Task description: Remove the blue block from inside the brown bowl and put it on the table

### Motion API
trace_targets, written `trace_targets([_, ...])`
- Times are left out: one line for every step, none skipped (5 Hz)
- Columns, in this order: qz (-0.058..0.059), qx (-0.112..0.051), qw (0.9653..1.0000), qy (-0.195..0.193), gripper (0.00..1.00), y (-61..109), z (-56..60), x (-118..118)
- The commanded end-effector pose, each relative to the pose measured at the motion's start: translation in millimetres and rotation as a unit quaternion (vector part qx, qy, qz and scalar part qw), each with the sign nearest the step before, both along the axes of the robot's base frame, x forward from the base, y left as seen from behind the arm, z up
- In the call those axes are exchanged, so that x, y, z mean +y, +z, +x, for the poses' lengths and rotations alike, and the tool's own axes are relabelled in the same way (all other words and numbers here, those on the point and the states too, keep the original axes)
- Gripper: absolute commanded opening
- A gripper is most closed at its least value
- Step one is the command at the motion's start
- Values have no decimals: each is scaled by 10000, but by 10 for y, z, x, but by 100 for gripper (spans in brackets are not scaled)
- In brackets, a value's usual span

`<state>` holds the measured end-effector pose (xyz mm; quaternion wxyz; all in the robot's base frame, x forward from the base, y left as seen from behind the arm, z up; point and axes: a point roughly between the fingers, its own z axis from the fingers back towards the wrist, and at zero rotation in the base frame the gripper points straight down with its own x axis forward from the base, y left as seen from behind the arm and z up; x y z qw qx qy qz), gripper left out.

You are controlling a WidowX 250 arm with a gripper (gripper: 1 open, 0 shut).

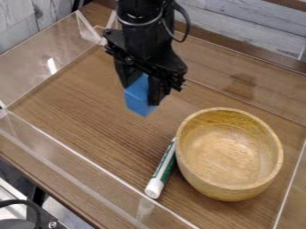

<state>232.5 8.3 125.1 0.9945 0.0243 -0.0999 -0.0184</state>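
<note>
My gripper (143, 88) hangs over the middle of the table (84, 107), shut on the blue block (140, 96), which sticks out below the black fingers. The block is held in the air, a little above the tabletop, left of and behind the brown bowl (228, 152). The bowl sits at the front right, upright, with nothing inside it.
A white-and-green marker pen (162, 172) lies on the table against the bowl's left side. Clear acrylic walls (72, 156) ring the tabletop, with a folded clear piece (96, 29) at the back left corner.
</note>
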Motion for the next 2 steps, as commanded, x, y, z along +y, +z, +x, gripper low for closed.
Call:
trace_targets([-23,-147,9999,55,0,19,39,21])
trace_targets([-45,-126,9999,69,0,-51,52,28])
